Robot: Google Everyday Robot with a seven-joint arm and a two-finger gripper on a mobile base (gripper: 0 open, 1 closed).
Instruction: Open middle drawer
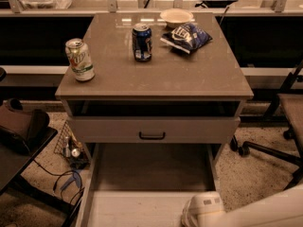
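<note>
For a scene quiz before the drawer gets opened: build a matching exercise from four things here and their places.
1. green can
2. blue can
3. bag
4. middle drawer

a. below the tabletop, black handle
b. tabletop's left edge
c. beside the bowl
d. tabletop's middle, towards the back

Pairs: 1-b, 2-d, 3-c, 4-a.

The arm is in frame, bottom right; whether its end effector is too cannot be told.

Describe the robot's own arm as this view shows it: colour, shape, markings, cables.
A white smooth-shelled arm shows, at the bottom right corner. It is a thick tube ending in a rounded, bulbous shell, which carries a few small dark marks on top. No cables or labels can be made out on it. The end effector cannot be made out, so its look cannot be told.
</note>
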